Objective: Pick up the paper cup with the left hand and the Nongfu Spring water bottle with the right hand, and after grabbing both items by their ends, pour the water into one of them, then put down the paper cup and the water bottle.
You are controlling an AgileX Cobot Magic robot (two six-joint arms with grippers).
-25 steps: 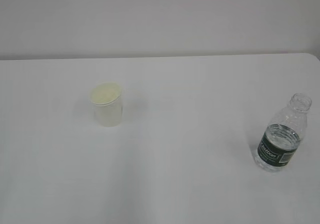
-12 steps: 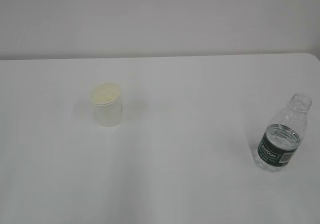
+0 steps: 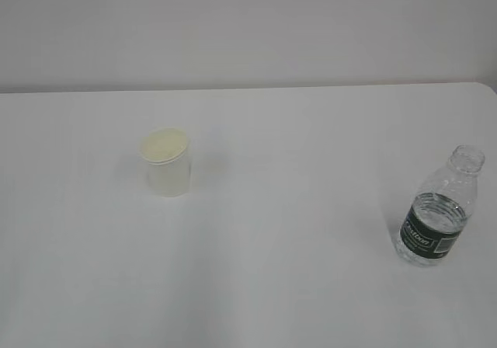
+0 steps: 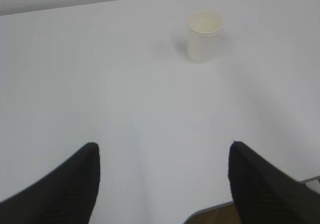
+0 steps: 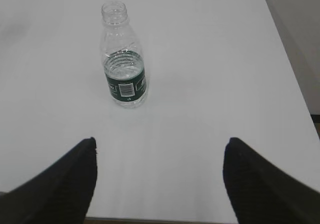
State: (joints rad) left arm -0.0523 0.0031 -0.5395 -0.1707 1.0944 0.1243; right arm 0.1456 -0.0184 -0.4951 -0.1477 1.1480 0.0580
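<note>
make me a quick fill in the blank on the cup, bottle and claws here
1. The paper cup stands upright on the white ____.
2. The Nongfu Spring water bottle has no ____ on its neck.
3. The bottle's label is dark ____.
4. The left claw and right claw are both ____, holding nothing.

Missing words: table; cap; green; open

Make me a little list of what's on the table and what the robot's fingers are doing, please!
table: white table, seen in all three views
paper cup: paper cup standing upright on the left side, nothing touching it
bottle: Nongfu Spring water bottle upright on the right side, no cap on
water: water fills the lower part of the bottle
left hand: left hand, fingers spread open, well short of the cup
right hand: right hand, fingers spread open, well short of the bottle
held: nothing yet
</note>
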